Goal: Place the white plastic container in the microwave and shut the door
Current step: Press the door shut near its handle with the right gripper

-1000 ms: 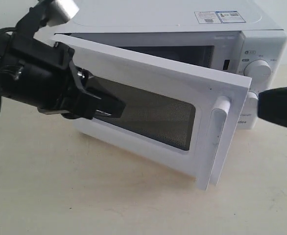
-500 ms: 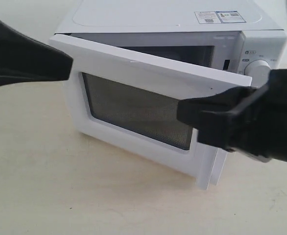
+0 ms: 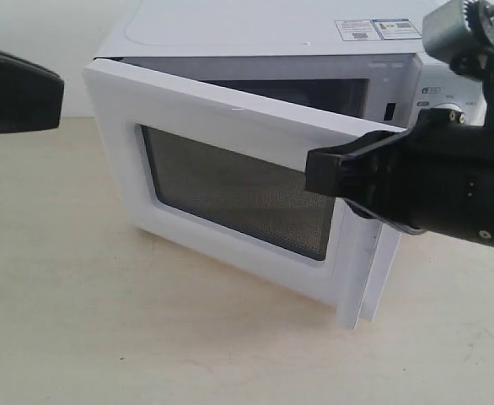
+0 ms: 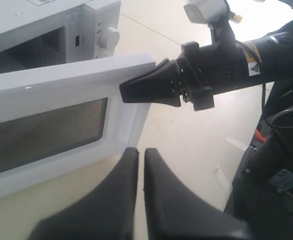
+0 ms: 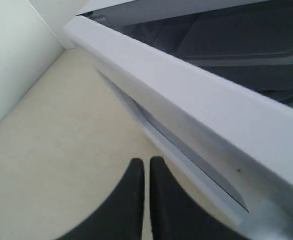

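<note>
The white microwave (image 3: 272, 34) stands with its door (image 3: 222, 126) swung partly open, the dark mesh window (image 3: 238, 190) facing out. My right gripper (image 3: 310, 173) is shut and empty, level with the door's free edge and covering the upper part of the handle; the left wrist view shows the right gripper (image 4: 122, 92) by that edge. Its own view has the right gripper (image 5: 146, 161) above the tabletop beside the door (image 5: 186, 95). My left gripper (image 3: 57, 97) is shut and empty, off to the left, away from the door (image 4: 61, 85). The white plastic container does not show.
The microwave rests on a pale beige tabletop (image 3: 146, 337). A round dial (image 4: 109, 37) sits on the control panel past the door's free edge. A white wall (image 5: 11, 60) rises behind the table. Robot base and cables (image 4: 281, 165) stand beyond the right arm.
My left arm has pulled back to the left, off the door's window. My right arm has come in from the right across the handle side. The door's angle looks unchanged.
</note>
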You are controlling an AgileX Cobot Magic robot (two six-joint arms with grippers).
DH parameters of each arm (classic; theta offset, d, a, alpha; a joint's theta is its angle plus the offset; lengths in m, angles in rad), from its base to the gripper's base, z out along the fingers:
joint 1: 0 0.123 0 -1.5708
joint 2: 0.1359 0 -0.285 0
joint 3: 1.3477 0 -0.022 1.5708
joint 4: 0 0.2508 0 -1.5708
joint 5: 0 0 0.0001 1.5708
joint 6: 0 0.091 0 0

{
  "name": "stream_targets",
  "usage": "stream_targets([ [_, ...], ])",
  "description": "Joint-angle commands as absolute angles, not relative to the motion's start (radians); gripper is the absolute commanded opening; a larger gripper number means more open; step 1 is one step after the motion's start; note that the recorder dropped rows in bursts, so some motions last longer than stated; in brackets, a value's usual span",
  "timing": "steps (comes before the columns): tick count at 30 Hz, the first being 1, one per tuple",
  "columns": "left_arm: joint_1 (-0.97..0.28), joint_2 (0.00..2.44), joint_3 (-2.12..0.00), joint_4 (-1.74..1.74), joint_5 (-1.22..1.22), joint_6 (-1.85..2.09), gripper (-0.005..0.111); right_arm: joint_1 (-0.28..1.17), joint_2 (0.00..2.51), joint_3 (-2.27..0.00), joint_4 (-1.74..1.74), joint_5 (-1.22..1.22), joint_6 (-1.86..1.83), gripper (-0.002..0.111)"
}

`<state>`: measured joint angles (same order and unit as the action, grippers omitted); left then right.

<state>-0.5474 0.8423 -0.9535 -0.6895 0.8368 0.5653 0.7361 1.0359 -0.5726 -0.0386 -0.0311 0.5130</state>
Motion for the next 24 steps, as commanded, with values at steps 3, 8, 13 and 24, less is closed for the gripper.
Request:
stream_targets([
  [3, -0.556, 0.835, -0.904, -0.683, 0.804, 0.554, 0.004, 0.678, 1.035, -0.571, -0.042, -0.037, 0.488, 0.000],
  [8, -0.556, 0.835, -0.898, -0.693, 0.802, 0.554, 0.004, 0.633, 1.062, -0.571, -0.042, -0.040, 0.472, 0.000],
  [13, -0.556, 0.833, -0.898, -0.718, 0.813, 0.554, 0.004, 0.587, 1.088, -0.571, -0.042, -0.066, 0.469, 0.000],
  [24, -0.556, 0.833, -0.898, -0.718, 0.805, 0.569, 0.004, 0.467, 1.091, -0.571, -0.040, -0.145, 0.446, 0.000],
])
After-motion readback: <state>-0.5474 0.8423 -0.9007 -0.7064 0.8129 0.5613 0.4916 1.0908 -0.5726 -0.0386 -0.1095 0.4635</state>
